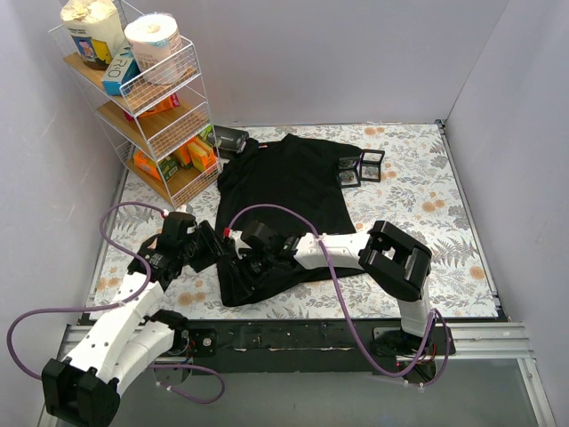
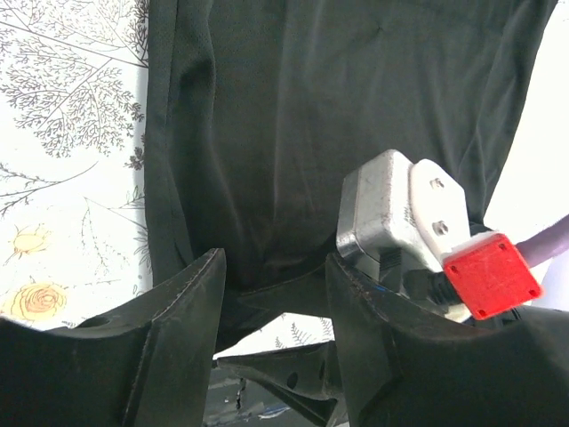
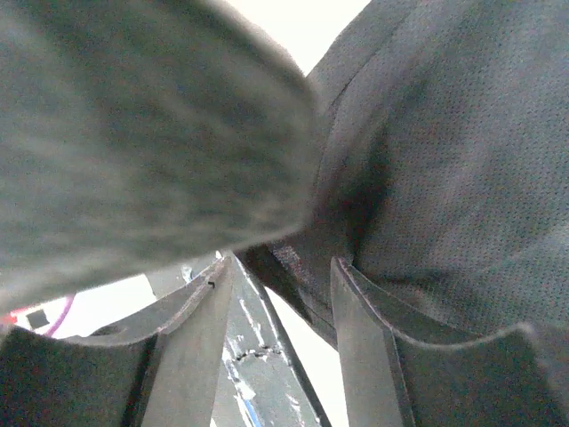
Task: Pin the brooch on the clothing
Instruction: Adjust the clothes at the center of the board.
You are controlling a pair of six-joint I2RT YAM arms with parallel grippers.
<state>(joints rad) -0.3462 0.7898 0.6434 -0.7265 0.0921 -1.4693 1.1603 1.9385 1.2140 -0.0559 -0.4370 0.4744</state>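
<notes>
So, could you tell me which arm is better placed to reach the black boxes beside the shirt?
Likely right: the boxes lie right of the shirt, nearer that arm's base. The right gripper and left gripper both sit open at the near hem.

matt black knit cloth t-shirt (image 1: 293,178), smooth printed table cover (image 1: 427,222), wooden rack shelves (image 1: 120,114), matt black plastic left pincer (image 2: 276,258)

Top camera looks down over the table (image 1: 427,222); both wrist cameras (very close) share the shirt (image 2: 338,107) hem.
</notes>
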